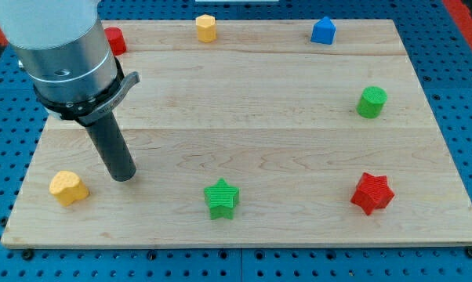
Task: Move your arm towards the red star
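The red star (372, 193) lies near the view's bottom right corner of the wooden board (244, 102). My tip (123, 177) rests on the board at the view's lower left, far to the left of the red star. The tip stands just right of a yellow heart-shaped block (68, 188), not touching it. A green star (221, 198) lies between my tip and the red star, along the view's bottom.
A green cylinder (371, 102) sits at the view's right. A blue house-shaped block (323, 30) and a yellow hexagonal block (206, 27) sit along the view's top. A red block (114, 40) at top left is partly hidden behind the arm.
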Robot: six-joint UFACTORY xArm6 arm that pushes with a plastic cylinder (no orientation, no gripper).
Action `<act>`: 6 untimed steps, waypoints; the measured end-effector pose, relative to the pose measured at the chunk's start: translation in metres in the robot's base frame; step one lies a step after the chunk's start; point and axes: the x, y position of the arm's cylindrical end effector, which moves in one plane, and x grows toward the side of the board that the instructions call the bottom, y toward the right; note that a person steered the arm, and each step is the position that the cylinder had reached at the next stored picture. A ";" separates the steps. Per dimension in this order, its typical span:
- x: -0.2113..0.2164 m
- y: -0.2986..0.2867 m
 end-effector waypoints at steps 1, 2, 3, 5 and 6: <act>-0.008 -0.007; -0.013 -0.012; -0.042 0.029; -0.065 0.281; -0.051 0.380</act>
